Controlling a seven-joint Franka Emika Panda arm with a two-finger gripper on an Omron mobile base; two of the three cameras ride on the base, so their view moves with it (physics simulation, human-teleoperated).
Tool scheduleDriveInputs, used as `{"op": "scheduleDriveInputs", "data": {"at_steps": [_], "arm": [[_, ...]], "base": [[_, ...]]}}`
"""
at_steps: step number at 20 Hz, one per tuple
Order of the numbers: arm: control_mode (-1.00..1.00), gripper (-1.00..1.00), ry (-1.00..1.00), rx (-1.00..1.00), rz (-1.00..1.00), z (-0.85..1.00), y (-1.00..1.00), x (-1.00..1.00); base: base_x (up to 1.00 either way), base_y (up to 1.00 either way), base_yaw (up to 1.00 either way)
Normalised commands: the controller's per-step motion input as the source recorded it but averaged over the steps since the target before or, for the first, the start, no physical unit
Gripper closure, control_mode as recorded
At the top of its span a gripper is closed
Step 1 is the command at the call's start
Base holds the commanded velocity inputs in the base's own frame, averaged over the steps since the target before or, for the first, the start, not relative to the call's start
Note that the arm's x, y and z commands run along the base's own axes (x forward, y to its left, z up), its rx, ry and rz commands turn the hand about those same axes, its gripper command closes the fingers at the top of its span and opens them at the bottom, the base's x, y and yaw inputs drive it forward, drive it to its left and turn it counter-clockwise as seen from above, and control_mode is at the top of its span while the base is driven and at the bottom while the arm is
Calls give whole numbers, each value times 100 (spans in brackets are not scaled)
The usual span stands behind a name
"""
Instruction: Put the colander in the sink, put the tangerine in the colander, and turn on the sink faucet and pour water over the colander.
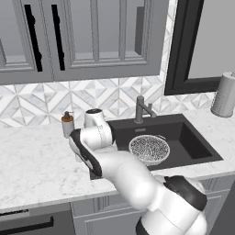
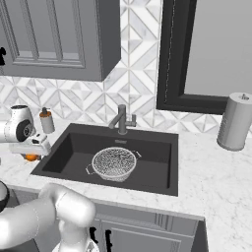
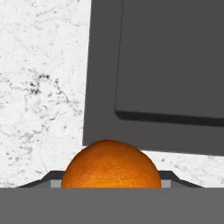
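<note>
The colander (image 1: 149, 149) (image 2: 114, 164) sits upright in the dark sink (image 1: 193, 137) (image 2: 157, 152), in front of the sink faucet (image 1: 141, 110) (image 2: 122, 119), from which no water runs. In the hand view the tangerine (image 3: 111, 166) fills the gap between the two fingertips (image 3: 170, 177) of my gripper (image 3: 111, 183), which is shut on it over the marble counter just beside the sink's rim (image 3: 100, 109). From the right base camera the tangerine (image 2: 31, 157) shows as an orange spot under my hand (image 2: 29, 146), left of the basin.
A small soap pump bottle (image 1: 67, 124) (image 2: 47, 120) stands on the counter behind my hand. A grey cylinder (image 1: 224, 94) (image 2: 235, 121) stands on the counter right of the sink. Wall cabinets (image 1: 92, 36) hang above, and a dark-framed window (image 2: 206, 54) is behind the sink.
</note>
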Motion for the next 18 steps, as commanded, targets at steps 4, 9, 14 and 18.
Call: {"op": "scheduleDriveInputs", "data": {"at_steps": [4, 9, 14, 18], "arm": [[-100, 100, -11, 1, 22, 24, -97, -18], [-100, 100, -12, 11, 31, 17, -93, -47], [-100, 100, -10, 16, 28, 18, -90, -32], [-100, 100, 4, 25, 5, 19, -95, 2]], "base": [[0, 0, 0], [0, 0, 0], [0, 0, 0], [0, 0, 0]]}}
